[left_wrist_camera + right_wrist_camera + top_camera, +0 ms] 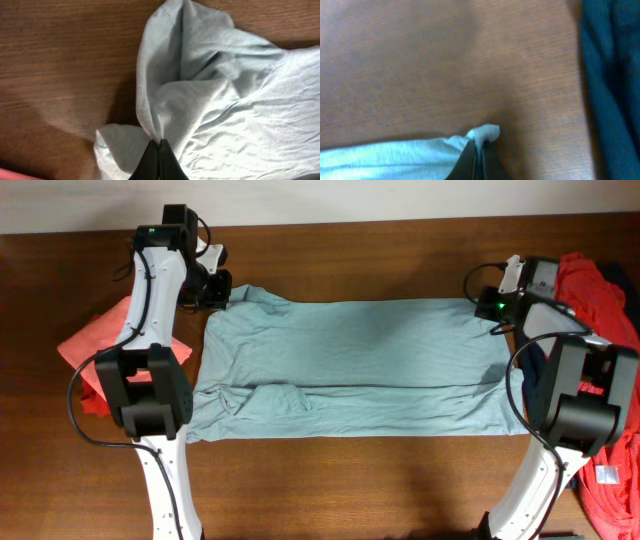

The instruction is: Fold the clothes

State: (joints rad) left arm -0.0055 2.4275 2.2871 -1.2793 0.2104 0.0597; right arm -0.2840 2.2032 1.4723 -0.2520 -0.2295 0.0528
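Now we hold the large pale grey-blue fabric shirt point(350, 350) twice: left gripper point(159, 152) pinches bunched cloth just ahead, right gripper point(481, 152) pinches a corner tip.

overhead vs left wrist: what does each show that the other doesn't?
Overhead only: the whole grey-blue shirt spread flat, the right gripper at its far corner on the right side, and an orange-red garment beyond it. Left wrist only: the pinch close up, with the left gripper shut on a bunched shirt corner that rises in folds. Both: the shirt, the wooden table, and the coral-red garment, which is only a sliver in the wrist view.
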